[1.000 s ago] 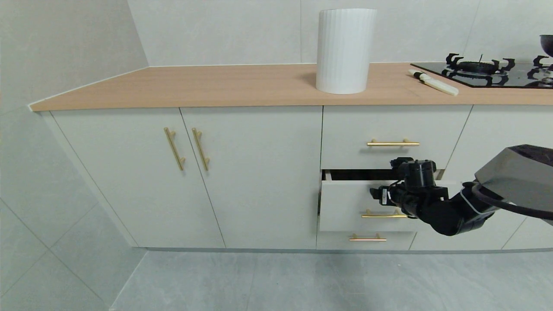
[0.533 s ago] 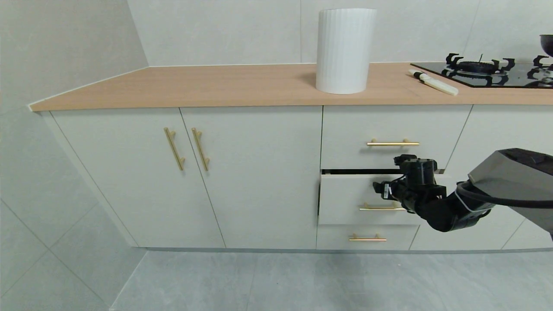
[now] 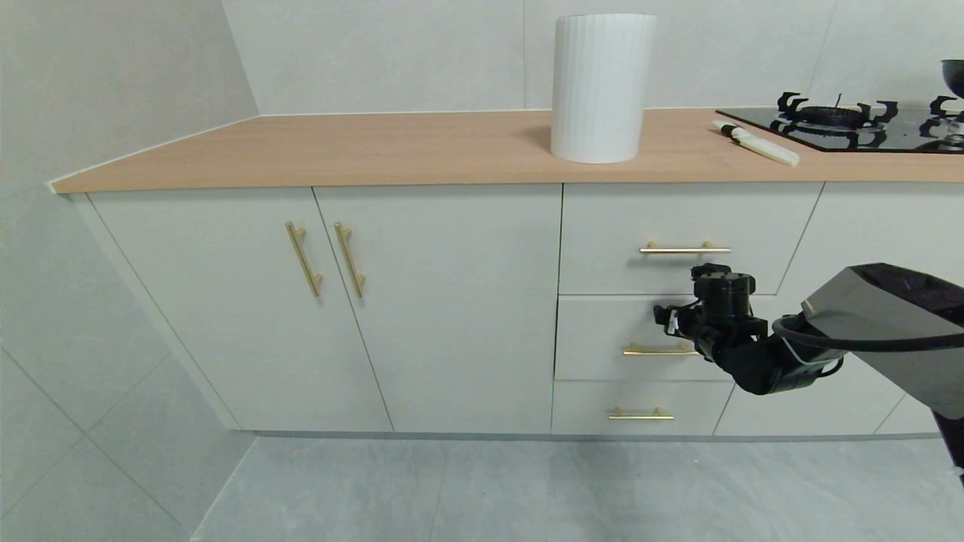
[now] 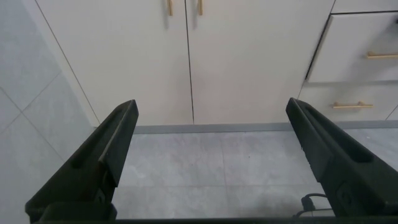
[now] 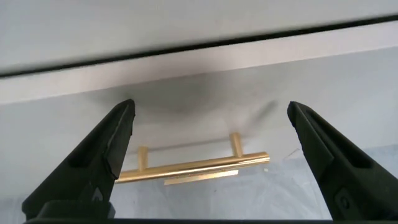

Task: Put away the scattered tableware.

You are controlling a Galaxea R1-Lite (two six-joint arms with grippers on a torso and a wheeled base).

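While the middle drawer [image 3: 602, 331] still stands slightly proud of the cabinet front, the right gripper [image 5: 209, 112] hangs just before it near its brass handle [image 5: 193, 167], jaws spread wide and holding nothing. The left gripper [image 4: 211, 104] is equally wide and empty above the floor. A knife [image 3: 755, 144] lies near the counter's [image 3: 376, 150] front edge, just beside the hob [image 3: 843, 124].

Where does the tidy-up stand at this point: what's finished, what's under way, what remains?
Done: the middle drawer is nearly shut, still slightly proud of the cabinet front. In hand: pushing it shut. The right gripper is open at that drawer's front, just above its handle, and the left gripper hangs open and empty. Left: a knife lies on the counter beside the hob, and likely needs stowing.
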